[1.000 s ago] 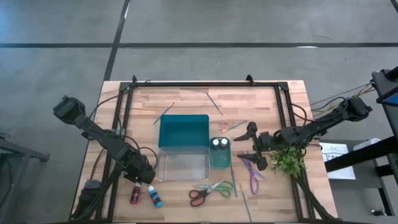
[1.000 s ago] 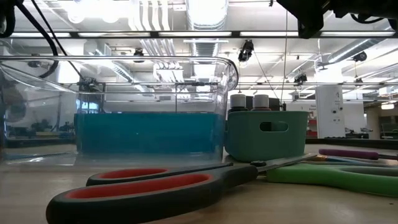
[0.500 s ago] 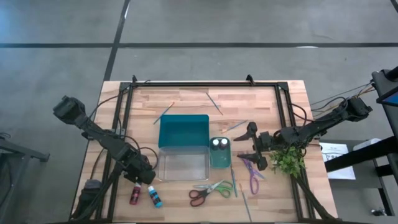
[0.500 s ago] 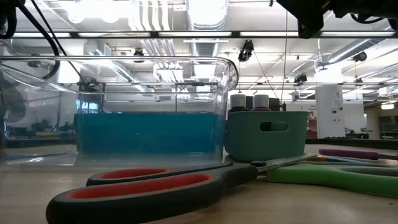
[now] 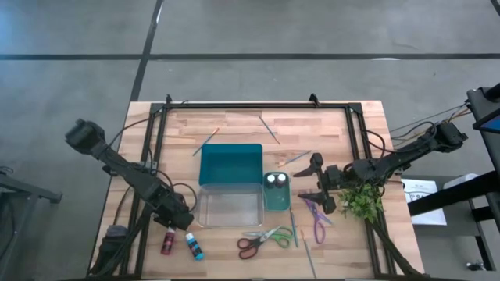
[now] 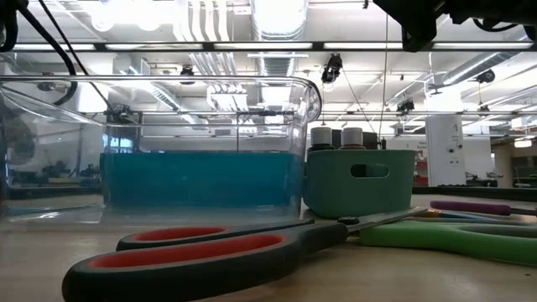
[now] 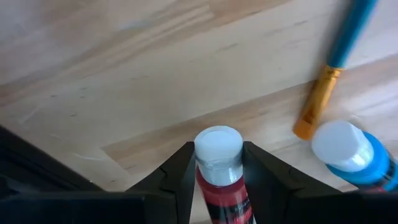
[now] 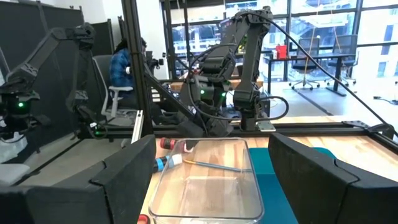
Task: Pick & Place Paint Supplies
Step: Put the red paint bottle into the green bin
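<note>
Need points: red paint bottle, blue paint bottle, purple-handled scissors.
red paint bottle point(image 7: 218, 149), left wrist view, on its white cap.
blue paint bottle point(image 7: 341, 144), left wrist view, on its white cap.
purple-handled scissors point(image 5: 318, 227), high view, on the handle loop.

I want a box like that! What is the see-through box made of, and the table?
The see-through box looks like clear, glossy plastic: you can see through its walls and the rim shines. The table looks like pale wood, with plank lines and grain.

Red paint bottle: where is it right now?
In the high view the red bottle lies at the table's front left, beside the blue bottle. The left wrist view shows the left gripper closed around it, just below its white cap.
</note>
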You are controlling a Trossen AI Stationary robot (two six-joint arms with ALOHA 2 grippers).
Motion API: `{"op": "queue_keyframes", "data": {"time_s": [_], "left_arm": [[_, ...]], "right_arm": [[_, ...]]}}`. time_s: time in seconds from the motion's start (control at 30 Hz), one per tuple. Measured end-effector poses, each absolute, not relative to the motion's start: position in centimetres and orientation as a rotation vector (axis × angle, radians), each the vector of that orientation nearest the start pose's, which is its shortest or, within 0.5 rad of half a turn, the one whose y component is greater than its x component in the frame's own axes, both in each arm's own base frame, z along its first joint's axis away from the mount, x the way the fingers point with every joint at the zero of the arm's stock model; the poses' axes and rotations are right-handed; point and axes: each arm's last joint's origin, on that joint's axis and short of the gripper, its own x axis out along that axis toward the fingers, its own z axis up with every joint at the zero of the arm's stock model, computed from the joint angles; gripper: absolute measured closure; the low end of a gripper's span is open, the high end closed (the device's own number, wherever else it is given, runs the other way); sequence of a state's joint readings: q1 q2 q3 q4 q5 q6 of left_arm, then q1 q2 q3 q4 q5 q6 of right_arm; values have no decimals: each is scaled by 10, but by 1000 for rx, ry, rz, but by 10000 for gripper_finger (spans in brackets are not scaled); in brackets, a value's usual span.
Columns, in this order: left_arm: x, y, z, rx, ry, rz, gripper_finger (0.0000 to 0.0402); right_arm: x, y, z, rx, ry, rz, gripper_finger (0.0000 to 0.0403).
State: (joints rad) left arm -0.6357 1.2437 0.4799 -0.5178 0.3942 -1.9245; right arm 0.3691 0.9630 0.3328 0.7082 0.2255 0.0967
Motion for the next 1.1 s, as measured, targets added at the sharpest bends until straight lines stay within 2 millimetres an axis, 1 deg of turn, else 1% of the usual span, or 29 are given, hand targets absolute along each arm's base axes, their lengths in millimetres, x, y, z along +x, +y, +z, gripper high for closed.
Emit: {"op": "queue_keyframes", "data": {"time_s": [0.13, 0.27, 0.4, 0.5, 0.73, 0.83, 1.1], "left_arm": [[139, -116, 147, -1293, 1608, 603, 278], [141, -116, 163, -1263, 1566, 562, 279], [142, -115, 174, -1228, 1539, 581, 281], [142, -115, 175, -1227, 1540, 582, 283], [138, -112, 167, -1235, 1556, 633, 283], [138, -112, 167, -1249, 1553, 648, 283], [142, -115, 168, -1283, 1502, 616, 283]], "right_arm": [[187, 65, 232, 120, -70, 147, 94], [187, 65, 232, 118, -73, 147, 94], [187, 65, 232, 116, -74, 145, 94], [187, 65, 232, 117, -74, 145, 94], [187, 65, 232, 120, -74, 146, 94], [187, 65, 232, 122, -74, 146, 94], [187, 65, 232, 121, -72, 146, 94]]}}
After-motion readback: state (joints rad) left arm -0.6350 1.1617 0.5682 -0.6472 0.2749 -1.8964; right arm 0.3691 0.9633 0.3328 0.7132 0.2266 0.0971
